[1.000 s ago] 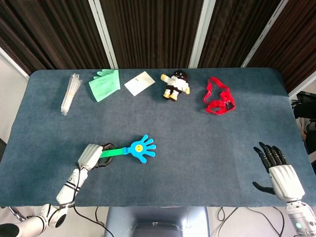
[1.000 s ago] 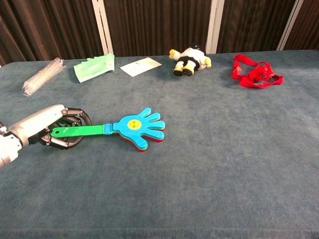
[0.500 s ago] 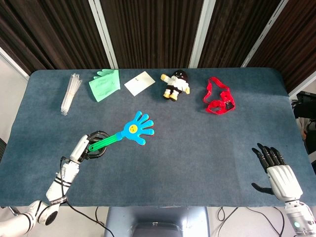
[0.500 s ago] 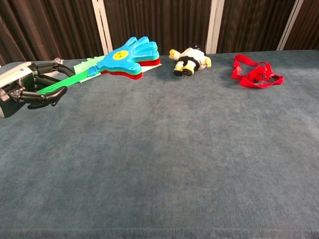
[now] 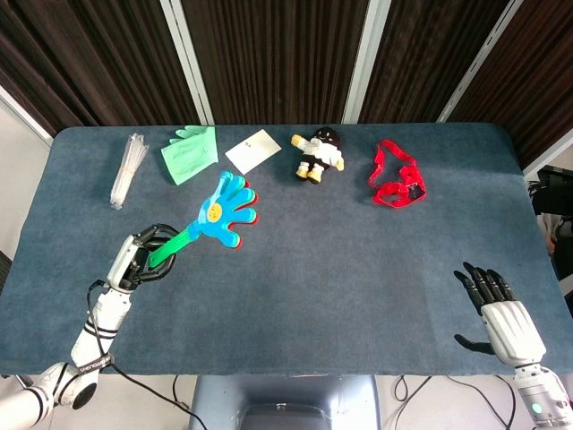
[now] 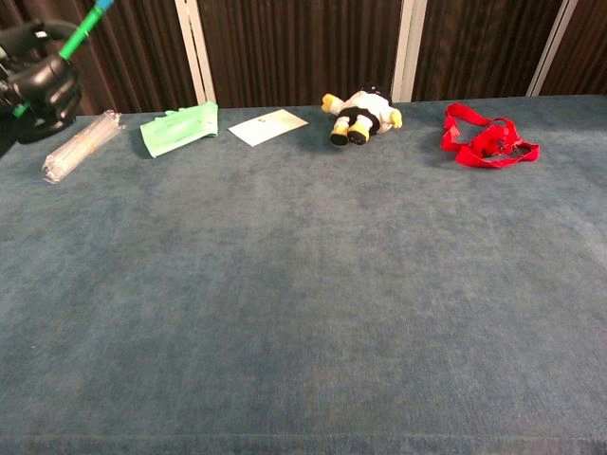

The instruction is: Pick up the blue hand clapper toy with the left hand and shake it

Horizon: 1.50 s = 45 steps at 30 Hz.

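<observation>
The blue hand clapper toy (image 5: 221, 210) has a blue palm with a yellow face, red and green layers under it, and a green handle. My left hand (image 5: 139, 259) grips that handle and holds the toy raised off the table, palm end pointing up and to the right. In the chest view my left hand (image 6: 38, 81) is at the top left corner with only the green handle (image 6: 81, 30) showing; the blue palm is out of that frame. My right hand (image 5: 494, 305) hovers near the table's front right edge, fingers spread, holding nothing.
Along the far side of the blue table (image 5: 358, 260) lie a clear plastic packet (image 5: 127, 167), a green glove (image 5: 190, 153), a white card (image 5: 252, 150), a small plush doll (image 5: 319, 154) and a red strap (image 5: 395, 176).
My left hand has lifted the clapper from the table and raised it higher. The toy's palm end swung up and left, leaving the chest view. The right hand stayed put.
</observation>
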{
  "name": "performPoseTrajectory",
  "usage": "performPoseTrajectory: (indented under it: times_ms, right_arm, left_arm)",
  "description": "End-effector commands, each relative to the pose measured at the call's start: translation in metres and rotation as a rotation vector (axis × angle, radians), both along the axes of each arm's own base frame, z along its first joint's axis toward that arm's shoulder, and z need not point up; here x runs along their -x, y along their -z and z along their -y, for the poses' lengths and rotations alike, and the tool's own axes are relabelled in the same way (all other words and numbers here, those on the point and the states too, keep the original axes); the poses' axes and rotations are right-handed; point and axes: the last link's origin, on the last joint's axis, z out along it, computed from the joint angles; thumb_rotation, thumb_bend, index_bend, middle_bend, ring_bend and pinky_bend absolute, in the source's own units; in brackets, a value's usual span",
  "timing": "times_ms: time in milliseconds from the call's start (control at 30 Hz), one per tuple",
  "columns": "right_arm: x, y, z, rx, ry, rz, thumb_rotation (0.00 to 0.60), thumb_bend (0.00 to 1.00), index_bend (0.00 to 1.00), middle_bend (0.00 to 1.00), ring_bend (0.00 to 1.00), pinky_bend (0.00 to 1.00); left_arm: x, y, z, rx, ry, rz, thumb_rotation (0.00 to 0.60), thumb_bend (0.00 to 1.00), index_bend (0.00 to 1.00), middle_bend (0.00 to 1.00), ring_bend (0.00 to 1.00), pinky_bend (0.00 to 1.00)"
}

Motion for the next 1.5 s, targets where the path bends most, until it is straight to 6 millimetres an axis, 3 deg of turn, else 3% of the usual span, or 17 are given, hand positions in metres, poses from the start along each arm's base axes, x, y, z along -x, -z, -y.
performPoseTrajectory:
  times_ms: [33,167,400,467,567,667,800,900,967,1033,1300,1400,1500]
  right_arm:
    - [0.0,0.001,0.0,-0.003,0.0,0.001,0.6,0.15,0.0,0.0,0.0,0.0]
    - [-0.001,0.001,-0.001,-0.006,-0.003,0.001,0.6,0.15,0.0,0.0,0.0,0.0]
    - [-0.001,0.002,-0.002,-0.012,-0.004,-0.001,0.6,0.15,0.0,0.0,0.0,0.0]
    - [-0.001,0.001,-0.002,-0.012,-0.002,0.001,0.6,0.15,0.0,0.0,0.0,0.0]
    - [-0.001,0.0,-0.001,-0.008,-0.002,0.004,0.6,0.15,0.0,0.0,0.0,0.0]
    - [0.0,-0.001,-0.001,-0.007,0.002,0.007,0.6,0.15,0.0,0.0,0.0,0.0]
    - [0.001,-0.004,0.0,-0.002,0.008,0.01,0.6,0.15,0.0,0.0,0.0,0.0]
    - [0.001,-0.004,-0.001,-0.001,0.012,0.01,0.6,0.15,0.0,0.0,0.0,0.0]
    - [0.001,-0.004,-0.001,-0.005,0.012,0.009,0.6,0.15,0.0,0.0,0.0,0.0]
    - [0.001,-0.002,-0.001,-0.011,0.01,0.007,0.6,0.15,0.0,0.0,0.0,0.0]
    - [0.0,0.007,-0.002,-0.049,0.011,-0.002,0.6,0.15,0.0,0.0,0.0,0.0]
    - [0.0,0.007,-0.001,-0.058,0.011,0.002,0.6,0.15,0.0,0.0,0.0,0.0]
    - [0.0,0.004,0.0,-0.044,0.012,0.007,0.6,0.15,0.0,0.0,0.0,0.0]
  left_arm:
    - [-0.023,-0.021,0.005,-0.085,0.091,-0.008,0.6,0.72,0.68,0.85,0.7,1.0]
    - [-0.013,0.003,0.009,0.003,0.068,-0.176,0.6,0.72,0.68,0.85,0.7,1.0]
    - [0.024,0.077,0.021,0.1,0.045,-0.491,0.6,0.74,0.68,0.85,0.7,1.0]
    - [0.022,0.081,0.019,0.082,0.061,-0.498,0.6,0.74,0.68,0.85,0.7,1.0]
    - [0.009,0.069,0.009,0.009,0.093,-0.445,0.6,0.74,0.68,0.85,0.7,1.0]
    - [-0.014,0.038,0.0,-0.09,0.135,-0.35,0.6,0.74,0.68,0.86,0.7,1.0]
    - [-0.043,-0.017,-0.001,-0.18,0.163,-0.176,0.6,0.74,0.68,0.86,0.7,1.0]
    - [-0.051,-0.042,0.0,-0.161,0.139,-0.098,0.6,0.73,0.68,0.86,0.7,1.0]
    - [-0.046,-0.042,0.0,-0.126,0.113,-0.126,0.6,0.73,0.68,0.86,0.7,1.0]
    - [-0.034,-0.026,0.0,-0.076,0.08,-0.221,0.6,0.73,0.68,0.86,0.7,1.0]
    - [0.032,0.088,0.018,0.237,0.006,-0.666,0.6,0.72,0.68,0.86,0.7,1.0]
    - [0.031,0.102,0.016,0.223,0.027,-0.696,0.6,0.73,0.68,0.86,0.7,1.0]
    - [0.016,0.093,0.007,0.146,0.059,-0.659,0.6,0.72,0.68,0.86,0.7,1.0]
